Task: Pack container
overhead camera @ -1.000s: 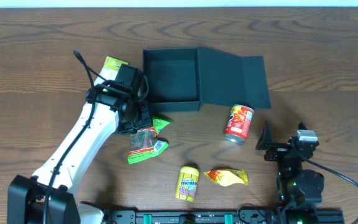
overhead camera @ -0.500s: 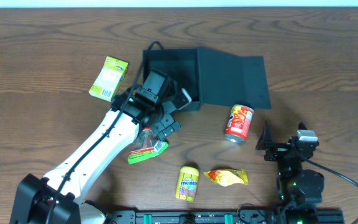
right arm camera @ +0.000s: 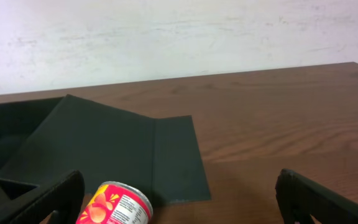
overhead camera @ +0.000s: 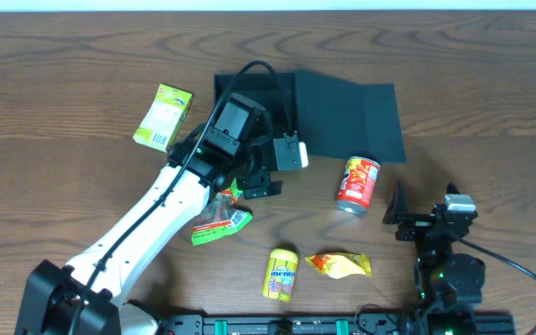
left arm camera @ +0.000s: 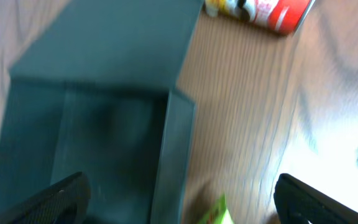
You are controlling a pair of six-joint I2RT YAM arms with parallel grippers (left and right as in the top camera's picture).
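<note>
- Nothing packed yet: the container [overhead camera: 235, 84], upper centre, shows a bare floor where visible. Red can [overhead camera: 357, 182], green packet [overhead camera: 220, 221], yellow tube [overhead camera: 281, 274], wrapper [overhead camera: 340, 265] and carton [overhead camera: 163, 116] lie outside.
- Left gripper [left arm camera: 182, 196] spread wide, empty, over the container's near wall; right gripper [right arm camera: 179, 186] spread, parked lower right.
- Lid flap [overhead camera: 352, 116] lies flat to the right; open wood around the loose items.

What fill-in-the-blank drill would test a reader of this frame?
The flap lid of the container lies ___.
The red can rests on its ___, near the lid.
The yellow-green carton is not yet ___ the container.
The right gripper holds ___.
Missing words: open; side; inside; nothing.
</note>
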